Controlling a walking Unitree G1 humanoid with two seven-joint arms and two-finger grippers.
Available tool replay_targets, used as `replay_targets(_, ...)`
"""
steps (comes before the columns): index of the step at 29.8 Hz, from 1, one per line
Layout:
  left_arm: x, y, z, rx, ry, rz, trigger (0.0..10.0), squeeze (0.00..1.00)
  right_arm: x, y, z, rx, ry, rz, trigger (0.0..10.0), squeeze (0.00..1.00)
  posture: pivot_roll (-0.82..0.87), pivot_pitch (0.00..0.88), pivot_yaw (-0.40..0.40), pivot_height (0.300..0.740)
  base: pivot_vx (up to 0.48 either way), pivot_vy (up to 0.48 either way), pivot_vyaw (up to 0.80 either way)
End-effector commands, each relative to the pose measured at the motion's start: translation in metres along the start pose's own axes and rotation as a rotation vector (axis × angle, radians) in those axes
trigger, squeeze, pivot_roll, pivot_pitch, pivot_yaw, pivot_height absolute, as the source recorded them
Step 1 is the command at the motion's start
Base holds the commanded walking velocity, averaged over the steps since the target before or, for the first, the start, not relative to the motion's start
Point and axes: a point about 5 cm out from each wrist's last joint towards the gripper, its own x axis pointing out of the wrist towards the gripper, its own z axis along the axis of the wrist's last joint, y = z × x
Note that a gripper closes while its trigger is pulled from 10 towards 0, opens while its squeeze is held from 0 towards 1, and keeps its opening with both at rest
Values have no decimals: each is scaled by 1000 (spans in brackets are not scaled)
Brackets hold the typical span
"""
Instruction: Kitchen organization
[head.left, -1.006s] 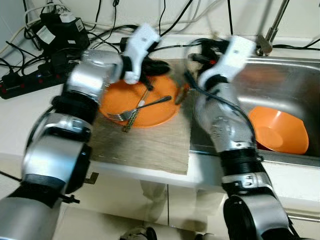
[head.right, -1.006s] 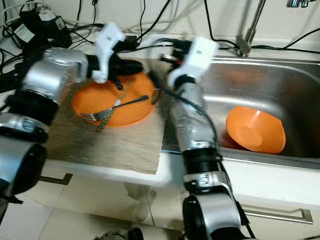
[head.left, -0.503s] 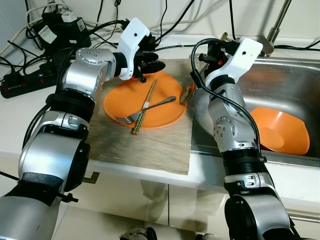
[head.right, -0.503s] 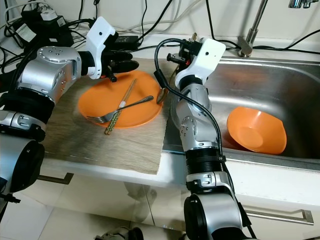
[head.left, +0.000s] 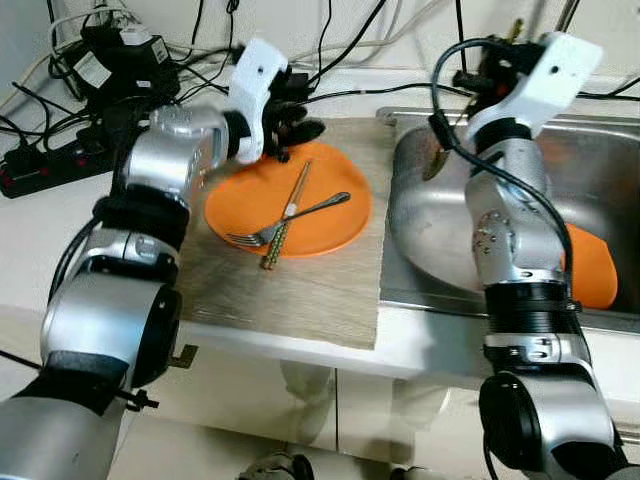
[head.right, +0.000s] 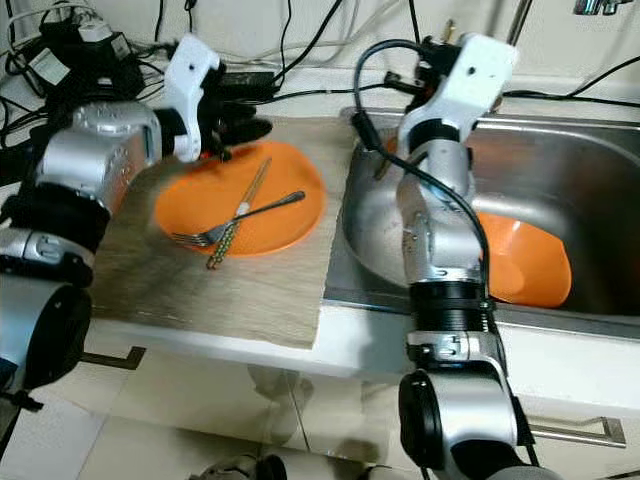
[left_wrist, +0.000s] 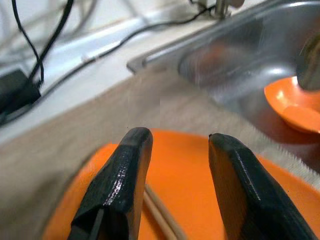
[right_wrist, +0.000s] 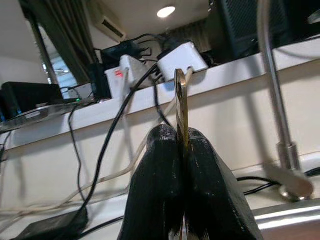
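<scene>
An orange plate (head.left: 335, 225) lies on a grey-brown mat (head.left: 300, 290), with a fork (head.left: 305, 212) and a pair of chopsticks (head.left: 283, 222) across it. My left gripper (head.left: 302, 122) hovers open over the plate's back edge, nothing between its fingers (left_wrist: 120, 185). My right gripper (head.left: 495, 72) is raised over the left part of the sink (head.left: 610, 150), shut on the thin handle of a brass-coloured spoon (right_wrist: 180, 100). The spoon's bowl (head.left: 438, 160) hangs down above the basin. An orange bowl (head.right: 530, 262) lies tilted in the sink behind my right arm.
A power strip (head.left: 50, 165), adapters and many black cables crowd the counter's back left. The faucet (head.right: 515, 25) rises behind the sink. The counter's front edge runs just below the mat, with cabinet doors and floor beneath.
My right gripper has carried the spoon from beside the plate's right edge rightwards and up, to over the sink. The left gripper has stayed near the plate's back edge.
</scene>
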Motion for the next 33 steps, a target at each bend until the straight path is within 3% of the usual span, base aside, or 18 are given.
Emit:
replay_targets(1,-3,3,3,-18,-16,20,10000,0,5,3,10,-1,-36,0,10000,0,-98,0,101,740,0,0,0)
replay_targets(5,-5,4,4,-82,-78,40,10000,0,4,-7,9,-32,-39,-22,10000,0,-99,1,107,740,0,0,0)
replay_targets(10,-13,6,21,-124,-226,90,10000,0,2,-30,1,-113,-18,-58,10000,0,-92,0,105,740,0,0,0)
replay_targets(15,-17,1,37,-166,-340,117,10000,0,0,-42,-7,-172,0,-82,10000,0,-83,0,103,740,0,0,0)
replay_targets(17,-17,-4,36,-221,-384,127,10000,0,0,-45,-10,-203,1,-84,10000,0,-81,0,104,740,0,0,0)
replay_targets(23,-10,-27,19,-281,-417,193,10000,0,0,-50,-16,-224,12,-87,10000,0,-74,0,102,740,0,0,0)
replay_targets(26,-2,-41,4,-351,-411,261,10000,0,1,-51,-19,-231,16,-87,10000,0,-68,0,98,740,0,0,0)
replay_targets(27,2,-42,-9,-385,-367,344,10000,0,2,-51,-20,-234,16,-87,10000,0,-68,0,98,740,0,0,0)
replay_targets(33,-5,-38,-26,-407,-349,478,10000,0,4,-48,-22,-243,14,-79,10000,0,-63,0,94,740,0,0,0)
